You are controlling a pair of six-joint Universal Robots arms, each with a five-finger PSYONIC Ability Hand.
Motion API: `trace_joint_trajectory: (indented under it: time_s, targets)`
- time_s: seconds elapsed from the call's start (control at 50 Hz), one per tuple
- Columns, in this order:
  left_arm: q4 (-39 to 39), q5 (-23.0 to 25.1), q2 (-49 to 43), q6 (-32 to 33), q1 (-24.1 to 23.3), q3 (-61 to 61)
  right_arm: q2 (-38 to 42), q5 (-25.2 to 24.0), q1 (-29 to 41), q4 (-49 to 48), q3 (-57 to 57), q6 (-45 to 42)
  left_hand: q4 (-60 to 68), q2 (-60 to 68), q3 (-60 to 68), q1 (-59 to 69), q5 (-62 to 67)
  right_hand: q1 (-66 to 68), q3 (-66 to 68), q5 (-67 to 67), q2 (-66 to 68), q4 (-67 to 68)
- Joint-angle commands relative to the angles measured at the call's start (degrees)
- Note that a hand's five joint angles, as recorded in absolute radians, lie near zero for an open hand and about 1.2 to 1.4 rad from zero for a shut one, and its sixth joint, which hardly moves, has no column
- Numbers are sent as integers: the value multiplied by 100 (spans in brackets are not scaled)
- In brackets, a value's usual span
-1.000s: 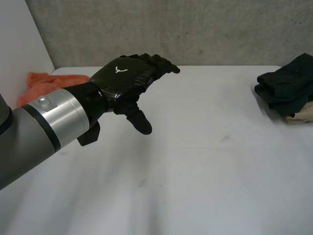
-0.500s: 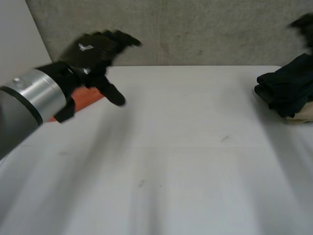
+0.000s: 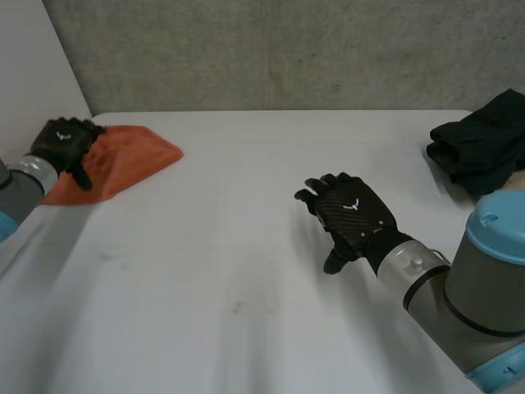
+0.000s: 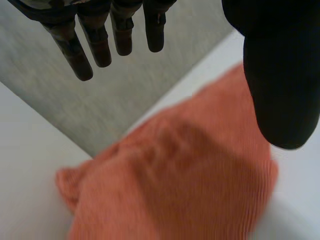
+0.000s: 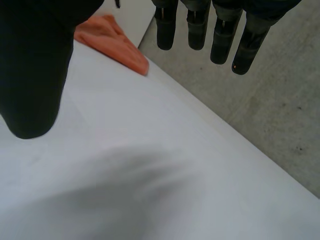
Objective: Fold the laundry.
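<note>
The left hand (image 3: pixel 64 141) hangs loose-fingered over the orange cloth (image 3: pixel 127 160) at the table's (image 3: pixel 246 279) far corner, the right hand (image 3: pixel 351 213) spread and empty above mid-table.

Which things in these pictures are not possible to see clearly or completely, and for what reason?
- Dark clothes, head view: cut off by the picture's edge; how many pieces there are, I cannot tell.
- Pale item under them, head view: mostly hidden by the dark clothes and the right arm; its kind is unclear.
- Orange cloth, head view: the left hand covers one end; whether it touches the cloth is unclear.
</note>
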Motion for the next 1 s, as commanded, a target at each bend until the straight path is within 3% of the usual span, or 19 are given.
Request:
trace_joint_trajectory:
  time_s: [0.02,0.38,0.66,1.0]
  targets:
    - [-738,116,-902,289,304,1028,-14,28,-139,9,155,-107,-63,-55,-88,-96,-140,-156,-184,-360,-291,-328]
    - [-835,292,-1324,272,277,1511,135,37,-174,-140,146,-125,2222,2230,2198,2189,2145,-156,-184,-360,-291,-328]
    - [-818,222,-1728,263,181,2003,144,46,-236,-140,190,-125,2443,2451,2419,2410,2366,-156,-184,-360,-291,-328]
    - [-423,2,-2106,254,93,2531,144,46,-236,-114,199,-125,3671,3679,3647,3638,3594,-156,-184,-360,-291,-328]
